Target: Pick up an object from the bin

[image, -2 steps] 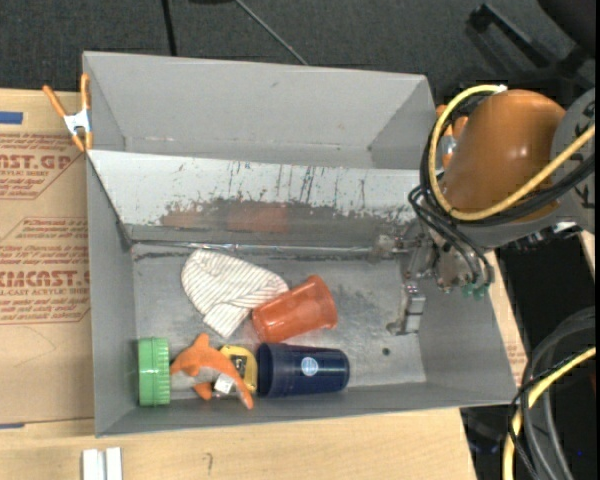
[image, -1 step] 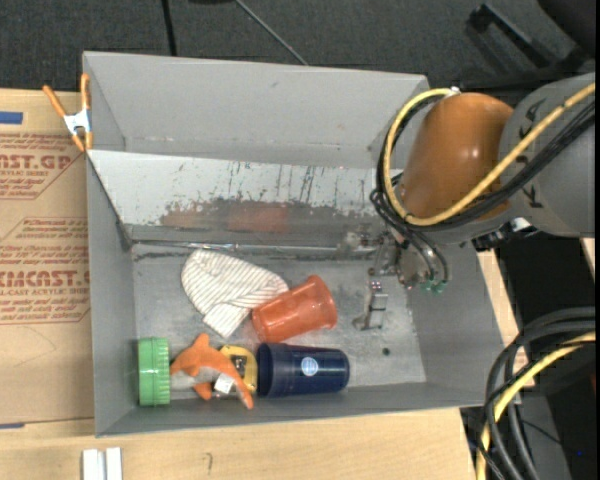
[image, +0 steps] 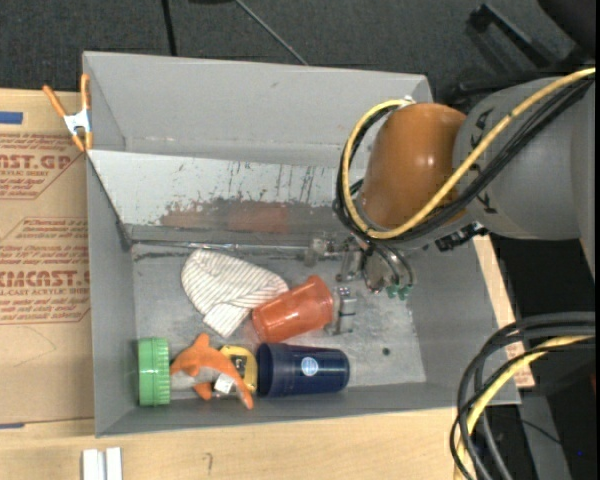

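Note:
My gripper (image: 334, 278) hangs under the orange dome at the bin's middle right, open, with one fingertip near the back wall and the other by the floor. An orange plastic cup (image: 292, 310) lies on its side just left of the lower fingertip (image: 346, 308), its right end touching or nearly touching it. Nothing is gripped between the fingers. A white striped cloth (image: 226, 286) lies bunched to the left of the cup. A dark blue bottle (image: 302, 369) lies on its side in front of the cup.
At the front left lie a green ribbed cylinder, an orange dolphin-like toy and a yellow tape measure, touching the blue bottle. The arm and its cables cover the bin's right side. Bare floor shows at the front right.

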Robot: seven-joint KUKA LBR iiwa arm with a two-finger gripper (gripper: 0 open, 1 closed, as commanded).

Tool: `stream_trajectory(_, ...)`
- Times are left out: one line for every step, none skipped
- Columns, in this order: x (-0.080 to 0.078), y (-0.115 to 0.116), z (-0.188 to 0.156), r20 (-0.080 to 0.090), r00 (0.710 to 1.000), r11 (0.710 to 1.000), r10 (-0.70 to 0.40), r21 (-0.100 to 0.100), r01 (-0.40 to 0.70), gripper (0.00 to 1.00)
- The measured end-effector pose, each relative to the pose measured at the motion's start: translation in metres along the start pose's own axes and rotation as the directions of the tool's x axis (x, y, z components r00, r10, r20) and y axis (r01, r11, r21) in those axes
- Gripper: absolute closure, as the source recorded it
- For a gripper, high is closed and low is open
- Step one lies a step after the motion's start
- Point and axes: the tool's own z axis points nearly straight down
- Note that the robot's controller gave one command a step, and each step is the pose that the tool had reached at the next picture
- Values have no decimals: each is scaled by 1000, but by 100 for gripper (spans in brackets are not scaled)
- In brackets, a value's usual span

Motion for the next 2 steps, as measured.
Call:
stream_trajectory(3,17,31,2,999,999,45,-1,-45,0)
stream_trajectory(11,32,61,16,995,995,103,0,-103,100)
